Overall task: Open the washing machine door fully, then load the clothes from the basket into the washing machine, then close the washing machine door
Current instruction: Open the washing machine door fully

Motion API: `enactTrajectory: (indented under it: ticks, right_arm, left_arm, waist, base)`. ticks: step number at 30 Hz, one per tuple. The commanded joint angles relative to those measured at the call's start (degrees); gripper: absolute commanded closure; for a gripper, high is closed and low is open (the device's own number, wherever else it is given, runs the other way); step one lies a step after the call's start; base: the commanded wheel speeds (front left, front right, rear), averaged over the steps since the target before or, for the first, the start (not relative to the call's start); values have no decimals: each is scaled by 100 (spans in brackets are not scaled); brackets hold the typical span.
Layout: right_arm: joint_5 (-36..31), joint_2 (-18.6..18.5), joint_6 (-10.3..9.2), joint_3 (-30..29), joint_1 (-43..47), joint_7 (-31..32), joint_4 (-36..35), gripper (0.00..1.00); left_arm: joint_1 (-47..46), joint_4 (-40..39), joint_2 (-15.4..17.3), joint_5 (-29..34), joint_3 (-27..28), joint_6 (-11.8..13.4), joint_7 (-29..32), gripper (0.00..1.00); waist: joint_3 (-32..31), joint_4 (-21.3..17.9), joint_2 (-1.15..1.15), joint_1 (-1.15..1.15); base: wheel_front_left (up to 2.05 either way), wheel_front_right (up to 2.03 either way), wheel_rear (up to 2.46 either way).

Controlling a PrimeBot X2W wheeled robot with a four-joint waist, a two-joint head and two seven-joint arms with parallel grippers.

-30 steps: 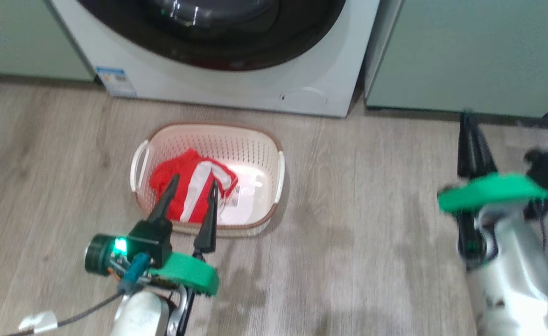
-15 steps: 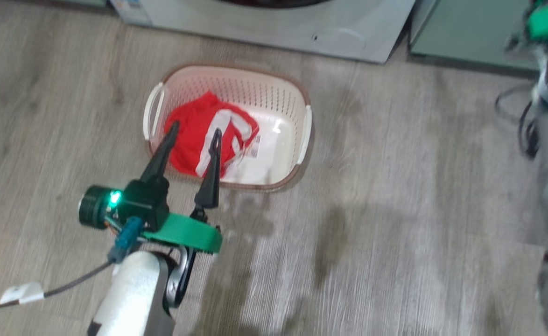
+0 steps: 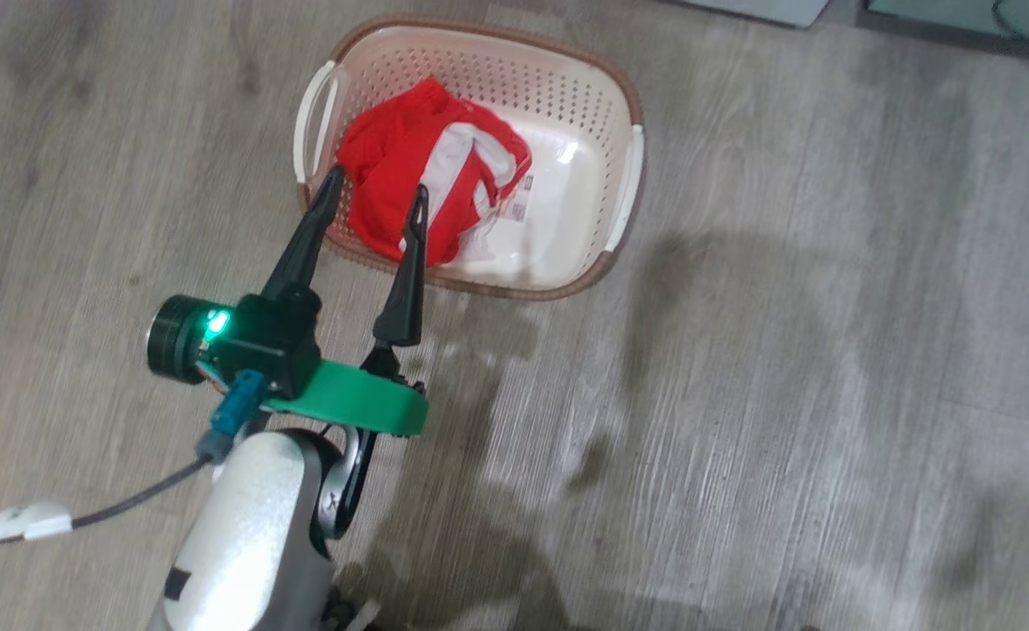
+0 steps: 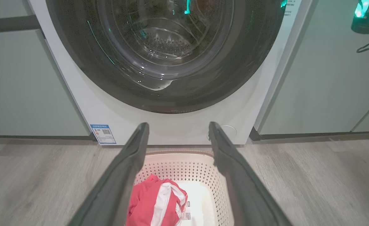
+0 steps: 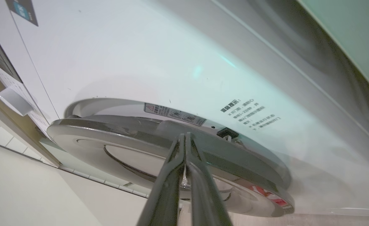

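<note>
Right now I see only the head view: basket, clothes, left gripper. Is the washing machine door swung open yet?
Observer: No; in the left wrist view the washing machine door covers the drum.
Operator: And the other arm?
Observer: The right gripper is by the door's edge, tips toward its rim; contact unclear.
Operator: Open or shut?
Observer: Shut, fingers pressed together, nothing between them.
</note>
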Motion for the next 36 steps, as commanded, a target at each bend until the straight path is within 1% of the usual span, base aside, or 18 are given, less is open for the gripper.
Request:
enactTrajectory:
  ticks: [1,7,13,17,21,25,28,36]
  right_arm:
    - [63,73,0,4,-449,75,-41,100]
    - [72,50,0,-7,-1065,106,458,100]
    - [51,-40,0,13,-1390,203,894,100]
    - [149,-121,0,-83,-1637,253,1185,100]
    - [322,-106,0,-144,-1838,509,1401,100]
    - [308,-69,0,-81,-2022,698,1706,100]
    - [287,3,0,13,-2136,881,1814,100]
    - [282,23,0,137,-2216,1271,2121,100]
  left_arm:
    - [-84,-206,57,-194,136,48,-55,0]
    - [-173,-230,57,-247,33,75,-55,0]
    - [-238,-237,57,-281,-66,126,-55,0]
    - [-294,-303,57,-480,-50,170,-55,0]
    - [-293,-260,57,-521,8,149,-55,0]
    - [-294,-281,57,-524,23,165,-55,0]
    - [-298,-295,57,-552,27,201,-55,0]
    - [-338,-295,57,-574,-55,237,-55,0]
  waist:
    - [141,116,0,-1]
    - [293,259,0,-1]
    - [366,404,0,-1]
    - [424,507,0,-1]
    - [465,564,0,-1]
    - [507,590,0,-1]
    - [538,600,0,-1]
    - [500,644,0,-1]
  base:
    - [0,0,0]
    - [0,0,0]
    - [0,0,0]
    - [0,0,0]
    - [0,0,0]
    - [0,0,0]
    - [0,0,0]
    - [0,0,0]
